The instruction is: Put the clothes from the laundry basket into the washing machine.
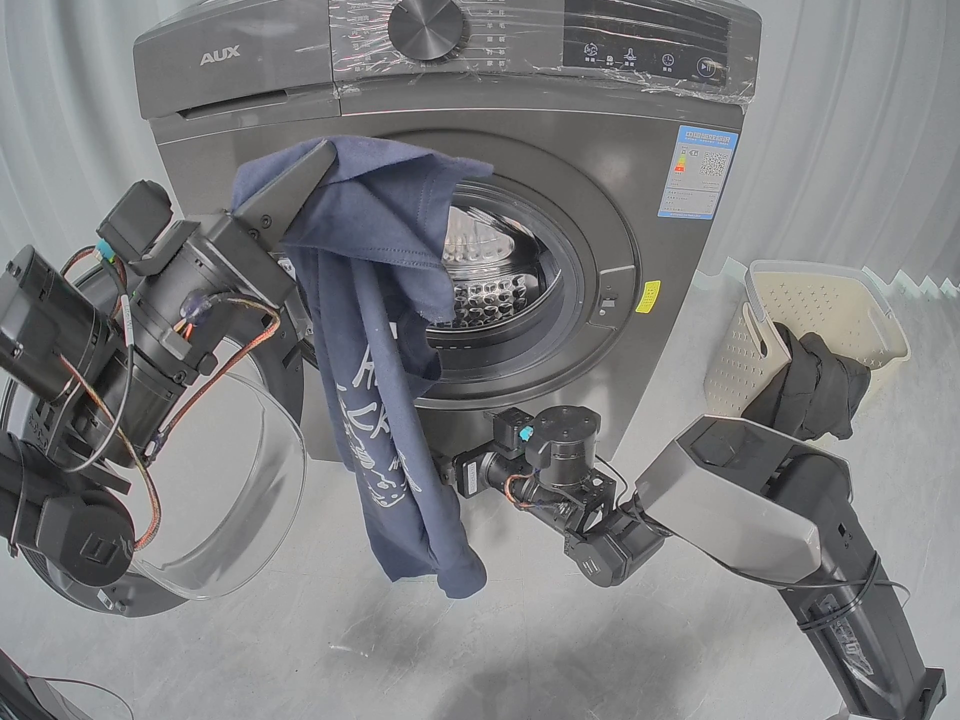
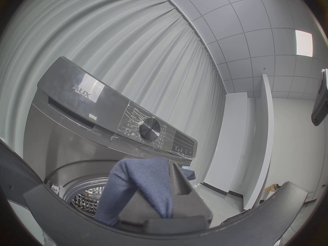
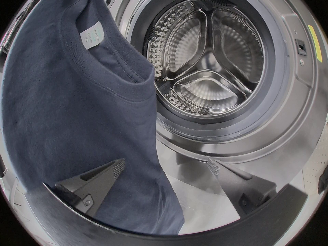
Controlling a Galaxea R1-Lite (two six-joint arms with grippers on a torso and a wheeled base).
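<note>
Left pincer [image 1: 300,187] clenched on a fold of a navy T-shirt [image 1: 385,372], which hangs below it across the mouth of the washing machine [image 1: 600,202], not yet inside the drum [image 1: 495,277]. Lower, by the shirt's body, the right pincer [image 3: 165,161] stands released, fingers spread toward the drum. Farther to its right, a dark garment [image 1: 815,387] drapes over the laundry basket [image 1: 830,302]. The loading step is in hand; next, the shirt likely needs carrying forward through the opening before release.
</note>
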